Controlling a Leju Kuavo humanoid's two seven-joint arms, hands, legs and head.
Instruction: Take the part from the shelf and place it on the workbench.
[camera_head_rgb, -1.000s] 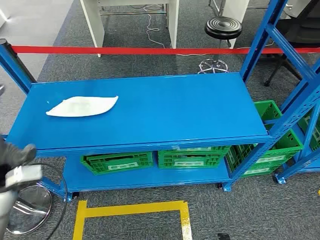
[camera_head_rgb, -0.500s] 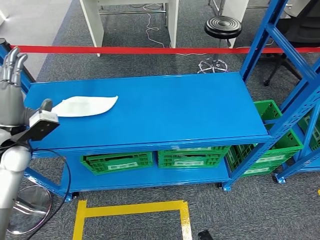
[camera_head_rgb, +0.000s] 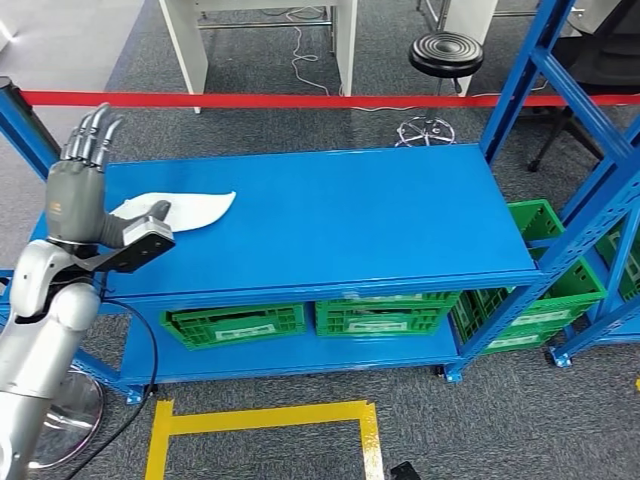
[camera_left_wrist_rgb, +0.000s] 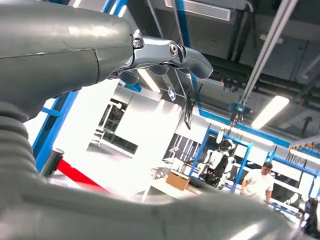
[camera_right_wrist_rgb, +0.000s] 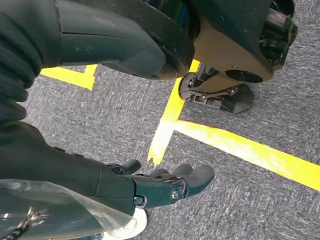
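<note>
Where it lies on the blue shelf (camera_head_rgb: 317, 215), toward the top deck's left end, the white part (camera_head_rgb: 189, 210) is flat and leaf-shaped, long axis running along the shelf's length, its tapered tip pointing right. Left hand (camera_head_rgb: 75, 190): raised just beside the part's left end, overlapping it in the head view, fingers (camera_head_rgb: 94, 135) straight and spread, grasping nothing; contact cannot be told. Right hand (camera_right_wrist_rgb: 166, 182): hanging over grey carpet (camera_right_wrist_rgb: 264, 200) with yellow tape (camera_right_wrist_rgb: 241, 147), fingers loosely extended, empty.

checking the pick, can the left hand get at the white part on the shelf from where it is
Probably yes: the left hand is raised, fingers spread, right beside the white part, which lies flat on the blue shelf with nothing between.
</note>
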